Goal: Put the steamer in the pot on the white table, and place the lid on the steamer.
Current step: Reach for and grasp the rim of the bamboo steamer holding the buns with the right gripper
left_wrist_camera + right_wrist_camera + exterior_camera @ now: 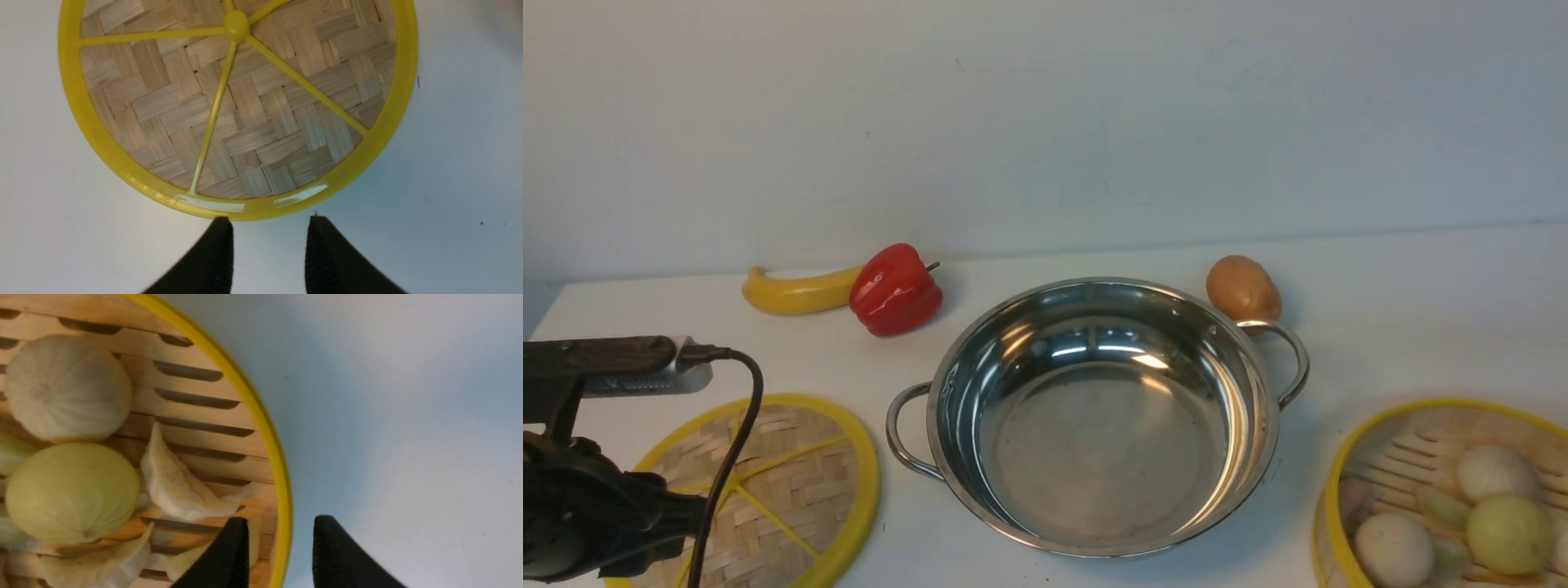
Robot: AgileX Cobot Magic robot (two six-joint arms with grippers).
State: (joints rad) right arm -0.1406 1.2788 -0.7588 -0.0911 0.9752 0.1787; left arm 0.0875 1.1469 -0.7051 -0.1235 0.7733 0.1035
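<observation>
Steamer (196, 435), a round slatted bamboo basket with a yellow rim band, has its wall between the fingers of the right tool (282, 524). One black finger reaches inside and the other hangs outside. The gap is wider than the rim, so nothing is clamped yet. That straddle looks like the set-up for pinching the wall and lifting.

Inside lie a white round bun (65, 388), a pale green bun (71, 492) and folded white dumplings (179, 490), so the steamer will likely need to stay level. It sits at the near right of the plain white counter (1421, 327), close to the wide shiny stainless-steel pot (1245, 384) at centre but not touching it. The pot is empty.

The left tool (269, 220) has its fingers parted and empty, just beside the edge of the flat woven-bamboo lid (286, 134) with yellow rim and spokes. The lid lies at the near left, probably awaiting its turn. Beyond the pot rest a yellow banana (796, 294), a red bell pepper (894, 290) and a brown potato (1241, 287).
</observation>
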